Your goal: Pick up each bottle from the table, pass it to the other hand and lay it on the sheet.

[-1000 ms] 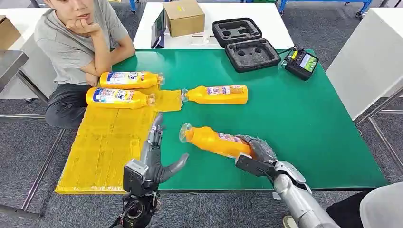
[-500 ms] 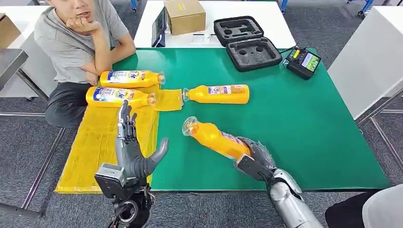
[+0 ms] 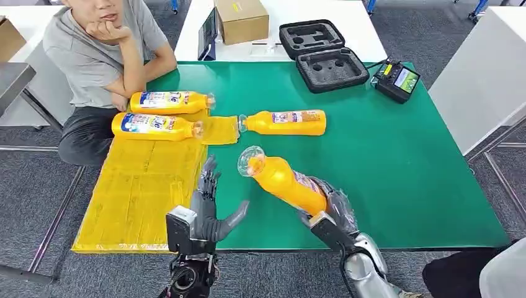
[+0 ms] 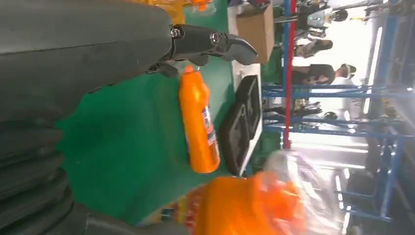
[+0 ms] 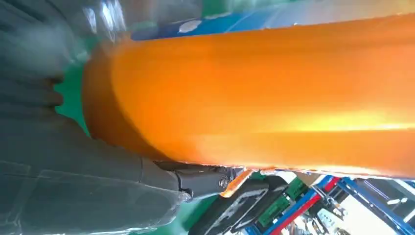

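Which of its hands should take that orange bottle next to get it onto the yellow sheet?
The left hand. It is open beside the yellow sheet, fingers spread toward the bottle that the right hand holds up, cap end tilted its way.

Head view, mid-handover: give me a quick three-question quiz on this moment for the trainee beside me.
1. True or false: the right hand grips an orange bottle lifted off the green table.
2. How many bottles lie at least partly on the yellow sheet? A) none B) two C) four
3. Fill the gap: the left hand holds ____, its fingers spread.

Key:
1. True.
2. B: the two bottles near the seated person. A third bottle lies on the table, its cap end at the sheet's edge.
3. Nothing.
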Motion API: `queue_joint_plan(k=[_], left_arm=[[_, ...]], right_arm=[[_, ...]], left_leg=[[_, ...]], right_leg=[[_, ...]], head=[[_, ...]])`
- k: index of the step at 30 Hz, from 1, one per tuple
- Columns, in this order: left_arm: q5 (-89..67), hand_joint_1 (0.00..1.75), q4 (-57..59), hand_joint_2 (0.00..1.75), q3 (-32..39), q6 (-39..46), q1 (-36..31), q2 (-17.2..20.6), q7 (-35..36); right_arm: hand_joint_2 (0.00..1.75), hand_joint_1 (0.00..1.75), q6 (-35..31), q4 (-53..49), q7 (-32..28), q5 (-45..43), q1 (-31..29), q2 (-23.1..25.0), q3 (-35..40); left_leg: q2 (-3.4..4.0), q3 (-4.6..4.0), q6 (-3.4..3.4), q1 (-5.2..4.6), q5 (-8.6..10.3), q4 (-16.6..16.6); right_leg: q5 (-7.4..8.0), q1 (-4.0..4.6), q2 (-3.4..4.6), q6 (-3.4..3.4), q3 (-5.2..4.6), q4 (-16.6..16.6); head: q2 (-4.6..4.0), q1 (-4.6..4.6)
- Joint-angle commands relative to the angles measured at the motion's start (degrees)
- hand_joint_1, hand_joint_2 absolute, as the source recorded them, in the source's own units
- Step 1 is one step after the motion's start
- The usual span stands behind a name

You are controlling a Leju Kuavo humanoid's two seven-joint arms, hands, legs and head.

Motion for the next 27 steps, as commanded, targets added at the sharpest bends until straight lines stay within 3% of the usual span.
queue_joint_plan(k=[1, 7, 12, 27], left_arm=[[-0.76, 0.00, 13.52, 1.75, -3.58, -2.48, -5.82, 0.05, 3.01], [-1.64, 0.00, 13.07, 1.75, -3.20, -2.58, -6.63, -0.28, 3.68], [0.52, 0.00, 13.81, 1.75, -3.67, -6.15, -7.82, -0.63, 6.07], [3.95, 0.00, 12.04, 1.75, -5.53, -11.48, -7.34, 0.64, 8.85]], right_arm=[[1.75, 1.75, -0.64, -3.25, -0.21, -1.09, 1.00, 3.71, -1.45], [1.75, 1.75, -0.48, -6.00, 0.53, -1.87, 3.15, 5.33, -0.49], [1.75, 1.75, -1.52, 3.86, -2.70, -4.09, -1.91, 6.95, -0.34], [1.75, 1.75, -2.69, 15.33, -4.00, -5.94, -6.70, 8.23, -0.56]], left_leg=[[-0.10, 0.30, -0.10, 0.03, -0.07, -0.08], [-0.12, 0.29, -0.12, 0.04, -0.09, -0.06], [0.04, 0.13, -0.06, 0.03, -0.03, -0.04], [0.06, 0.17, -0.06, 0.04, -0.04, -0.06]], right_leg=[[-0.10, 0.02, -0.03, -0.09, 0.31, -0.06], [-0.14, 0.03, -0.05, -0.11, 0.30, -0.03], [-0.03, 0.02, 0.08, -0.03, 0.12, -0.04], [-0.04, 0.03, 0.10, -0.04, 0.19, -0.05]], head=[[0.00, 0.00], [0.00, 0.02], [0.00, 0.00], [0.00, 0.00]])
